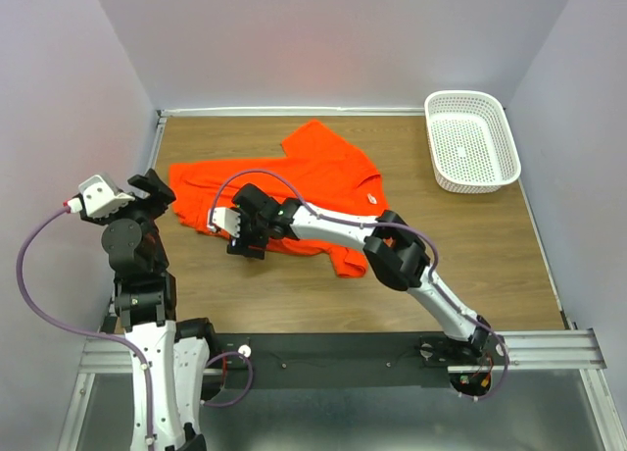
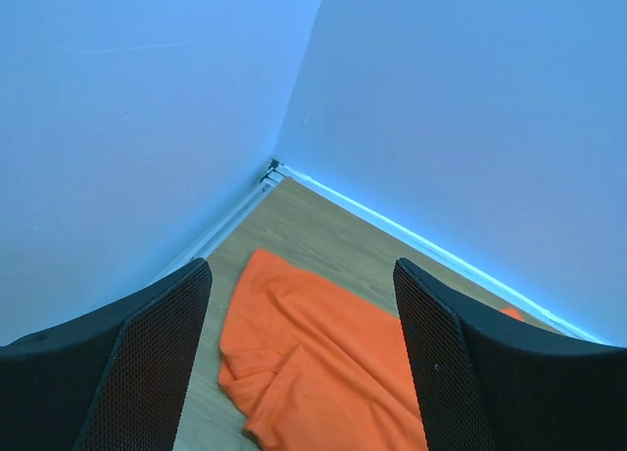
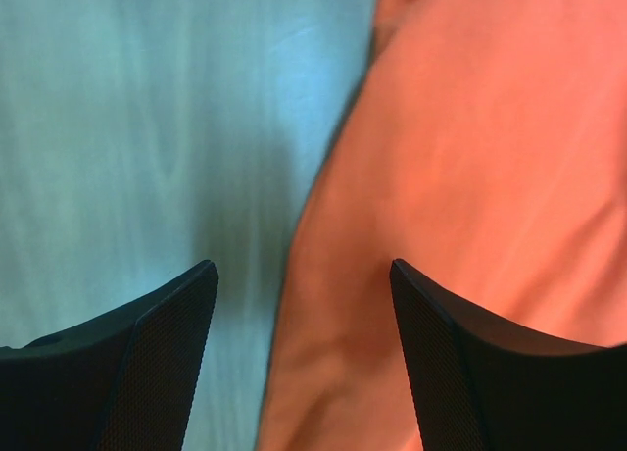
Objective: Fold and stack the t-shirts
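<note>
The orange t-shirt [image 1: 323, 167] lies spread and rumpled across the middle of the wooden table, a small white label [image 1: 372, 198] on its right side. My right arm reaches over it. The right gripper [image 1: 240, 225] points down at the shirt's near-left edge. In the right wrist view that gripper [image 3: 299, 304] is open, straddling the shirt's edge [image 3: 451, 176] with bare table to the left. My left gripper [image 1: 162, 196] is raised at the shirt's left end. It [image 2: 299, 314] is open and holds nothing, with the shirt's left corner [image 2: 313, 363] lying below it.
A white perforated basket [image 1: 438, 162] stands at the back right corner of the table. Walls enclose the table on the left, back and right. The table's back-left corner [image 2: 274, 167] shows in the left wrist view. A metal rail [image 1: 343, 351] runs along the near edge.
</note>
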Action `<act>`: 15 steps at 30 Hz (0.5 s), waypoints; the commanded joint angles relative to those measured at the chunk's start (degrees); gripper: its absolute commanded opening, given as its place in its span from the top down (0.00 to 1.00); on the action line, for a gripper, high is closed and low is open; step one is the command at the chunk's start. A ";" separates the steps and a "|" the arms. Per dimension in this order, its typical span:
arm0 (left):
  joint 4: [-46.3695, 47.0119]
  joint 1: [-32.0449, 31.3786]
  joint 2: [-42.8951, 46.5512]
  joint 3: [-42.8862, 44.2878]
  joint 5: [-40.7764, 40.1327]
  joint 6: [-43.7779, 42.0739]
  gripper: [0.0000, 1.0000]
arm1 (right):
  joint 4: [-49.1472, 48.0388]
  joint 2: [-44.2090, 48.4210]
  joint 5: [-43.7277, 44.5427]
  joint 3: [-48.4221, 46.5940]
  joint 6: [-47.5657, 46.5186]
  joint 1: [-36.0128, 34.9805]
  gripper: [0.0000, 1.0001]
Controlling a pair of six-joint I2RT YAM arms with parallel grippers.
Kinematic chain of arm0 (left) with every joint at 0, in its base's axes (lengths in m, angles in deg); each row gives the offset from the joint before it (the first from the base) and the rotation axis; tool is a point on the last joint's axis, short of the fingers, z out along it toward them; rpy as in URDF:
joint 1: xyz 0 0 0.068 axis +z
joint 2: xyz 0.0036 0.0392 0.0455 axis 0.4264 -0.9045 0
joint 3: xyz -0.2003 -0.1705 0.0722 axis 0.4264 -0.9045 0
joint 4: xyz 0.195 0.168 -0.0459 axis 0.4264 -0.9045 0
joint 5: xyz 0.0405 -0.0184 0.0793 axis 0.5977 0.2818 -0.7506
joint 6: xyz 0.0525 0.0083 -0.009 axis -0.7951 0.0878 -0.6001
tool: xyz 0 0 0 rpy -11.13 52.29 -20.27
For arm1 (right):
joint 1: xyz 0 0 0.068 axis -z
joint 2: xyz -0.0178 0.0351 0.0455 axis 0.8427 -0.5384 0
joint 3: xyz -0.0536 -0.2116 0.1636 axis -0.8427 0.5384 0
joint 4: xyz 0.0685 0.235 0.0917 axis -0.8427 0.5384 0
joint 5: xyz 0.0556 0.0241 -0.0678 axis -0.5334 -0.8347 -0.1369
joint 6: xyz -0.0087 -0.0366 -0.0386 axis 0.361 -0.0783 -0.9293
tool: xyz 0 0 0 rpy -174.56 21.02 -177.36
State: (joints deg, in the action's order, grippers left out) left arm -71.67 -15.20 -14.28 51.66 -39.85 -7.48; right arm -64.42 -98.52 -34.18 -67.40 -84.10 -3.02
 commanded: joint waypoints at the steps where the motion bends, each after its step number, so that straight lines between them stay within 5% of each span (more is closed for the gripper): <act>1: 0.26 0.06 1.06 -1.19 -3.52 0.39 0.16 | -0.49 -4.07 6.01 -3.99 1.32 -0.64 0.22; 7: 0.53 -0.02 -0.08 -0.92 -1.67 0.12 0.17 | -0.67 -9.87 6.35 -9.96 3.17 -0.64 0.30; 10: 0.26 -0.02 0.27 -0.84 -1.50 0.04 0.17 | -0.58 -12.33 6.53 -11.47 3.79 -0.64 0.44; 13: 0.44 -0.02 1.32 -1.10 -1.59 0.04 0.17 | -0.49 -11.64 3.90 -9.46 5.10 -0.73 0.74; 15: 0.61 -0.02 1.50 -1.19 -1.59 0.12 0.17 | -0.58 -9.97 1.88 -7.08 5.37 -0.99 0.85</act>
State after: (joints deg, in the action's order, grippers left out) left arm -71.71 -15.20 -13.93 50.96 -40.62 -7.50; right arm -67.06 -107.22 -30.51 -77.91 -79.99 -3.37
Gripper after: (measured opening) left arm 0.832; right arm 0.227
